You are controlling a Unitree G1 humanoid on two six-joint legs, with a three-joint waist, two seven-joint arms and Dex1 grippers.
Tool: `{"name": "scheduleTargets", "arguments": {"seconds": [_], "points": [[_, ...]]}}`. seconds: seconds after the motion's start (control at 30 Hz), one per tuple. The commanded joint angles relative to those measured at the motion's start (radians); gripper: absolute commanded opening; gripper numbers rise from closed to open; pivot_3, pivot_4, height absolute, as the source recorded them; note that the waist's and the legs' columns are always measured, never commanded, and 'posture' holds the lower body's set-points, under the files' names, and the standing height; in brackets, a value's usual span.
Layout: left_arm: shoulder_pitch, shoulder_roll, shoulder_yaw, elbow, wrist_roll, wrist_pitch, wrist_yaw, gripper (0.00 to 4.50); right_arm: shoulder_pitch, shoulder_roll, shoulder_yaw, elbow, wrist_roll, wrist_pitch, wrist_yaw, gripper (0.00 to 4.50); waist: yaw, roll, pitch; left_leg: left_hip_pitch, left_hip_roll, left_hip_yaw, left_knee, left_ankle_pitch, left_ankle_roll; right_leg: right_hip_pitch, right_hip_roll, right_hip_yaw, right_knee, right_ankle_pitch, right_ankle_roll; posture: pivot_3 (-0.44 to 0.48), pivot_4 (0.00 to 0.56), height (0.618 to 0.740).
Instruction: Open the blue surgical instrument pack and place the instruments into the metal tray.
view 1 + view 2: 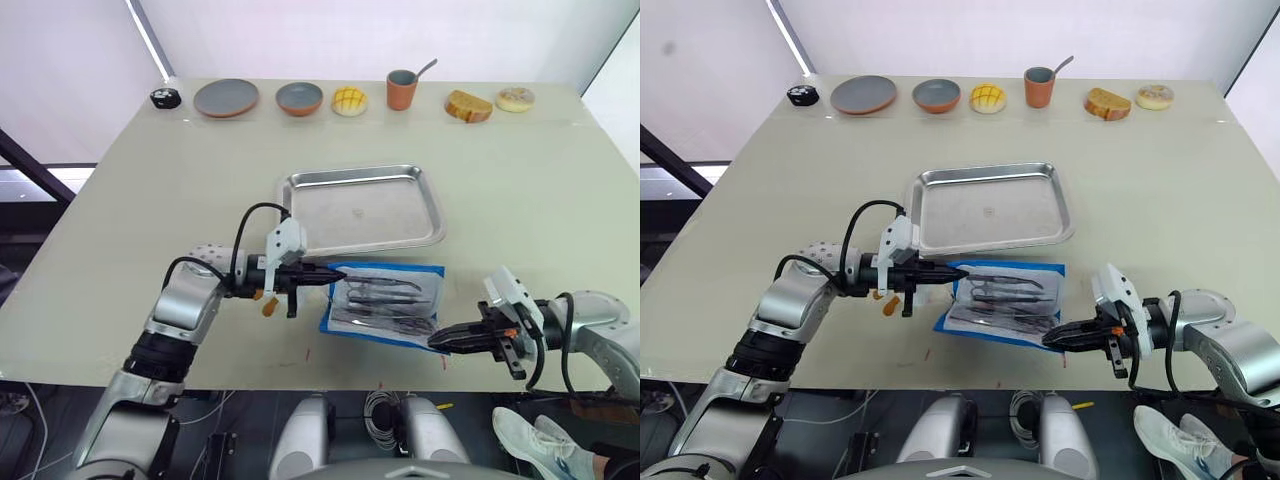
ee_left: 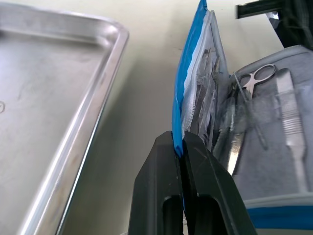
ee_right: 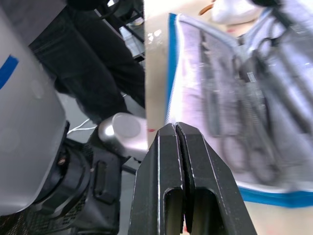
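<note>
Left claw (image 2: 182, 147) pinched on blue pack (image 1: 385, 300) edge; right claw (image 1: 437, 341) closed, at pack's near corner.

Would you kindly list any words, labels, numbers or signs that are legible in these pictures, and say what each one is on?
No text can be read in any view.
Metal tray: a small mark at the middle of its floor, too small to tell.
Blue surgical instrument pack: no print legible on it.
Left hand, right hand: plain black, no markings.
</note>
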Motion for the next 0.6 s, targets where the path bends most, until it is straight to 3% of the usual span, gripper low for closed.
{"name": "scheduleTargets", "arguments": {"seconds": [0.03, 0.43, 0.6], "points": [[-0.006, 0.002, -0.029, 0.018, 0.013, 0.041, -0.012, 0.0, 0.017, -0.01, 0.017, -0.043, -0.023, -0.023, -0.001, 0.02, 0.0, 0.0, 0.0, 0.0, 0.0, 0.0, 0.0, 0.0, 0.0, 0.0, 0.0, 0.0, 0.0, 0.0, 0.0, 0.0, 0.15, 0.74], [0.003, 0.003, -0.064, -0.078, -0.022, 0.166, -0.027, 0.0, 0.077, -0.01, 0.062, -0.026, -0.11, -0.081, -0.017, 0.02, 0.003, 0.0, 0.0, 0.0, 0.0, 0.0, 0.001, 0.0, 0.0, 0.001, -0.001, 0.0, 0.0, 0.0, 0.0, 0.0, 0.15, 0.74], [0.002, -0.02, -0.081, -0.041, 0.006, 0.16, -0.005, 0.0, 0.116, 0.005, 0.081, 0.006, -0.14, -0.105, -0.024, 0.02, 0.004, 0.0, 0.0, 0.0, 0.0, 0.0, 0.001, 0.0, 0.0, 0.001, -0.001, 0.0, 0.0, 0.0, 0.0, 0.0, 0.15, 0.74]]}}
